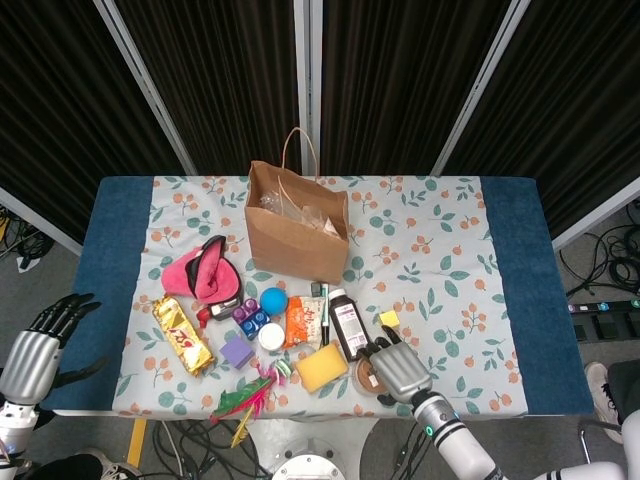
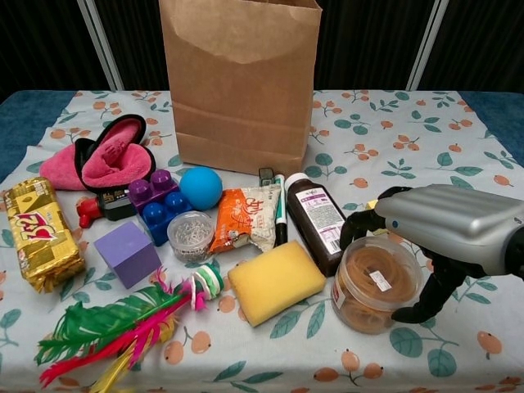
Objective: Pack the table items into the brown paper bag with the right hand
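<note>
tub: the clear round tub of rubber bands (image 2: 377,282) stands near the front edge of the bench, right of the sponge (image 2: 276,281).
right hand: right hand (image 2: 446,237) arches over the tub, fingers spread around it, grip not closed as far as I can tell.
bag: paper bag (image 1: 297,222) lies toward the back, left of the hand.
left hand: left hand (image 1: 40,345) hangs open off the left edge, far away.

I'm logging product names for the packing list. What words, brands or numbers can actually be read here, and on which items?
Nothing can be read with certainty.
Gold snack pack: large red lettering, too stylised and angled to read.
Brown bottle: white label with purple band, print too small.
Orange packet: printed text, blurred.
Tub of rubber bands: small white sticker on the lid, illegible.
Brown paper bag: no print visible.
</note>
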### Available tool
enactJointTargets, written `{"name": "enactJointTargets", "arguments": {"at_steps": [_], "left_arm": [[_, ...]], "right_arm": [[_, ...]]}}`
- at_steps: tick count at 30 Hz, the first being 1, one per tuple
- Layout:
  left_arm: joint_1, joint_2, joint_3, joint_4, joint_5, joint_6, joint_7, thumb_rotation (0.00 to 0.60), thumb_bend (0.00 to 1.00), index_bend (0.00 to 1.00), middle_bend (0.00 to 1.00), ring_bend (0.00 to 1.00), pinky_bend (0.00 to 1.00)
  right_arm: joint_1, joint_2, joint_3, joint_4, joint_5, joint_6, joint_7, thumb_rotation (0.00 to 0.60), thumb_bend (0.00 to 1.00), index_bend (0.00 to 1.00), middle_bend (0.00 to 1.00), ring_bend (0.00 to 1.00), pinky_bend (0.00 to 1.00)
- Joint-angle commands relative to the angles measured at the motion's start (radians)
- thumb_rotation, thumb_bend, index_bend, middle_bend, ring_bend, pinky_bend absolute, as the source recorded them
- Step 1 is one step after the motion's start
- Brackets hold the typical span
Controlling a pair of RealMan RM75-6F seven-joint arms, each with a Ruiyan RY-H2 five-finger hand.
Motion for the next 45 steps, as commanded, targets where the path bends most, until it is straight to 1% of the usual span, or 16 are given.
{"name": "enactJointTargets", "arguments": {"at_steps": [1, 3, 5, 8, 12, 14, 17, 20, 22, 25, 29, 34, 37, 42, 44, 45], "left_arm": [[-0.001, 0.001, -0.001, -0.002, 0.0, 0.001, -0.001, 0.6, 0.11, 0.26, 0.27, 0.17, 0.25], [-0.001, 0.001, -0.001, -0.004, 0.001, 0.001, 0.0, 0.6, 0.11, 0.26, 0.27, 0.17, 0.25], [-0.002, 0.002, -0.001, -0.008, 0.002, 0.001, 0.0, 0.6, 0.11, 0.26, 0.27, 0.17, 0.25], [-0.003, 0.004, -0.002, -0.014, 0.005, 0.002, 0.002, 0.6, 0.11, 0.26, 0.27, 0.17, 0.25], [-0.005, 0.005, -0.002, -0.02, 0.005, 0.001, 0.003, 0.6, 0.11, 0.26, 0.27, 0.17, 0.25], [-0.005, 0.006, -0.002, -0.022, 0.006, 0.001, 0.004, 0.6, 0.11, 0.26, 0.27, 0.17, 0.25], [-0.005, 0.01, -0.001, -0.024, 0.008, 0.001, 0.004, 0.6, 0.11, 0.26, 0.27, 0.17, 0.25], [-0.006, 0.014, -0.004, -0.029, 0.007, 0.001, 0.006, 0.6, 0.11, 0.26, 0.27, 0.17, 0.25], [-0.007, 0.015, -0.006, -0.032, 0.004, 0.0, 0.007, 0.6, 0.11, 0.26, 0.27, 0.17, 0.25], [-0.008, 0.017, -0.006, -0.034, 0.001, -0.004, 0.008, 0.6, 0.11, 0.26, 0.27, 0.17, 0.25], [-0.008, 0.018, -0.006, -0.034, 0.0, -0.007, 0.01, 0.6, 0.11, 0.26, 0.27, 0.17, 0.25], [-0.008, 0.018, -0.008, -0.033, -0.008, -0.013, 0.009, 0.6, 0.11, 0.26, 0.27, 0.17, 0.25], [-0.012, 0.019, -0.012, -0.036, -0.007, -0.013, 0.012, 0.6, 0.11, 0.26, 0.27, 0.17, 0.25], [-0.017, 0.02, -0.017, -0.036, -0.011, -0.02, 0.01, 0.6, 0.11, 0.26, 0.27, 0.17, 0.25], [-0.017, 0.018, -0.016, -0.032, -0.012, -0.022, 0.008, 0.6, 0.11, 0.26, 0.27, 0.17, 0.25], [-0.017, 0.017, -0.015, -0.031, -0.013, -0.023, 0.006, 0.6, 0.11, 0.26, 0.27, 0.17, 0.25]], "right_arm": [[-0.02, 0.008, 0.002, -0.02, -0.052, 0.033, 0.021, 0.6, 0.19, 0.5, 0.43, 0.26, 0.0], [-0.026, 0.024, 0.01, -0.047, -0.082, 0.05, 0.03, 0.6, 0.19, 0.5, 0.43, 0.26, 0.0], [-0.031, 0.051, 0.033, -0.091, -0.128, 0.077, 0.043, 0.6, 0.19, 0.5, 0.43, 0.26, 0.0], [-0.028, 0.099, 0.091, -0.169, -0.187, 0.119, 0.053, 0.6, 0.2, 0.51, 0.44, 0.26, 0.0], [0.003, 0.153, 0.209, -0.255, -0.207, 0.158, 0.037, 0.6, 0.2, 0.51, 0.44, 0.26, 0.0], [0.035, 0.162, 0.291, -0.264, -0.2, 0.173, 0.018, 0.6, 0.2, 0.51, 0.44, 0.26, 0.0], [0.103, 0.141, 0.422, -0.218, -0.16, 0.183, -0.008, 0.6, 0.21, 0.51, 0.44, 0.26, 0.0], [0.188, 0.094, 0.55, -0.162, -0.047, 0.175, -0.009, 0.6, 0.21, 0.51, 0.44, 0.26, 0.0], [0.252, 0.057, 0.617, -0.101, 0.011, 0.176, -0.027, 0.6, 0.21, 0.51, 0.44, 0.26, 0.0], [0.331, -0.002, 0.674, 0.009, 0.05, 0.188, -0.043, 0.6, 0.21, 0.51, 0.44, 0.26, 0.0], [0.402, -0.058, 0.703, 0.16, 0.083, 0.193, -0.054, 0.6, 0.22, 0.51, 0.44, 0.26, 0.0], [0.449, -0.114, 0.697, 0.313, 0.121, 0.172, -0.019, 0.6, 0.22, 0.51, 0.44, 0.26, 0.0], [0.461, -0.139, 0.673, 0.37, 0.123, 0.164, -0.005, 0.6, 0.22, 0.51, 0.44, 0.26, 0.0], [0.462, -0.164, 0.641, 0.419, 0.132, 0.158, 0.013, 0.6, 0.22, 0.51, 0.43, 0.26, 0.0], [0.461, -0.162, 0.641, 0.412, 0.164, 0.129, 0.027, 0.6, 0.21, 0.49, 0.39, 0.23, 0.0], [0.46, -0.157, 0.64, 0.405, 0.177, 0.115, 0.029, 0.6, 0.19, 0.44, 0.35, 0.19, 0.0]]}}
